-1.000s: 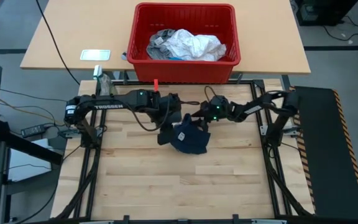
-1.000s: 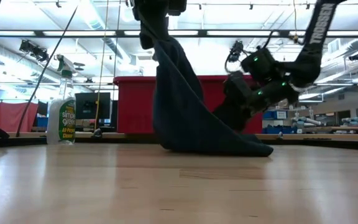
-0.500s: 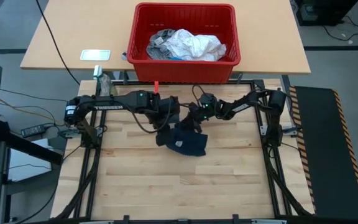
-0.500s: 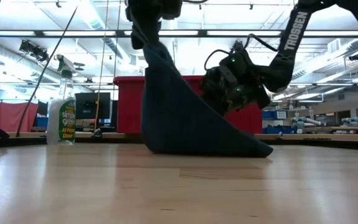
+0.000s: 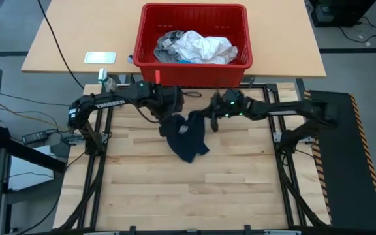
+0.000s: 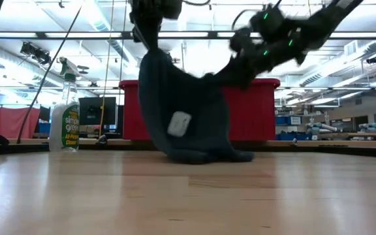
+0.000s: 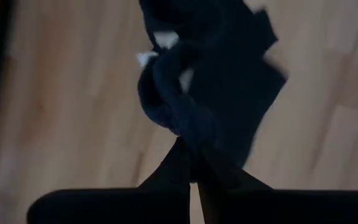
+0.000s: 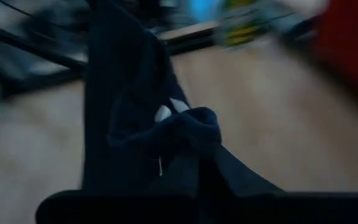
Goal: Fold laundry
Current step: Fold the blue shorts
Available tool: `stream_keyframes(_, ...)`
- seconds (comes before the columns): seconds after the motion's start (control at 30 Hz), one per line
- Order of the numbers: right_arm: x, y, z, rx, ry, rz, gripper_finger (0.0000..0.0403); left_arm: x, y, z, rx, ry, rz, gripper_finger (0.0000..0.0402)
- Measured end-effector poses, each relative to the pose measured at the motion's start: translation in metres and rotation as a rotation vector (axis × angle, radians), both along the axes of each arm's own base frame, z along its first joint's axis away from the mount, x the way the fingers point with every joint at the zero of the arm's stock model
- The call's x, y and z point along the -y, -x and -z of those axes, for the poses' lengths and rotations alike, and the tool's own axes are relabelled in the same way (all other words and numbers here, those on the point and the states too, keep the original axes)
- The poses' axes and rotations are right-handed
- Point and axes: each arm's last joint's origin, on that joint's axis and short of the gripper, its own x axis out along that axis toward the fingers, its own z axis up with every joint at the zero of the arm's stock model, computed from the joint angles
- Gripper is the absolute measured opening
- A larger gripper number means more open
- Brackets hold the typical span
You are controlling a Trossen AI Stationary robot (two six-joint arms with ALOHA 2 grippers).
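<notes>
The big pale wooden table (image 5: 194, 189) has lots of bare room in front of the arms. At its far edge sits the red plastic basket (image 5: 150, 65) with white and grey soft clothes (image 5: 198, 47) waiting inside. Between the two arms hangs the dark navy soft cloth garment (image 5: 187, 137), with a small white tag (image 6: 179, 123) showing; its bottom part rests on the table and its top is lifted up. The left gripper (image 5: 168, 115) is pinched closed on one top edge, and the right gripper (image 5: 211, 118) is pinched closed on the other top edge. To do this step well, I think both arms should lift together, pull gently apart so the cloth opens flat, then lay it down smooth on the bare wood.
</notes>
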Motion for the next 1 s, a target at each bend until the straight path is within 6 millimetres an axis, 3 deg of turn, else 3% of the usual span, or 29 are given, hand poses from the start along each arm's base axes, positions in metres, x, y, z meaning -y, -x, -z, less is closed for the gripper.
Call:
stream_keyframes(0.17, -0.013, 0.033, -0.059, -0.061, 0.245, 0.155, 0.0015, -0.014, 0.008, -0.047, 0.142, -0.098, 0.016, 0.0011)
stream_keyframes(0.27, -0.021, 0.049, -0.083, -0.082, 0.312, 0.214, 0.0015, -0.017, 0.014, -0.073, 0.242, -0.129, 0.007, 0.0011)
stream_keyframes(0.4, -0.032, 0.059, -0.085, -0.151, 0.294, 0.202, 0.0014, -0.016, 0.015, -0.079, 0.28, -0.111, 0.034, 0.0008)
stream_keyframes(0.53, -0.049, 0.057, -0.07, -0.257, 0.166, 0.165, 0.0014, -0.006, 0.002, -0.047, 0.191, -0.009, 0.052, 0.0005)
stream_keyframes(0.8, -0.093, 0.049, -0.028, -0.579, -0.212, -0.03, 0.0014, 0.04, -0.026, 0.066, 0.088, 0.352, 0.158, 0.0007)
stream_keyframes(0.9, -0.108, 0.048, -0.025, -0.605, -0.301, -0.071, 0.0014, 0.051, -0.024, 0.083, 0.041, 0.415, 0.138, 0.0007)
stream_keyframes(1.0, -0.115, 0.05, -0.037, -0.556, -0.287, -0.045, 0.0014, 0.054, -0.024, 0.078, 0.052, 0.409, 0.142, 0.0008)
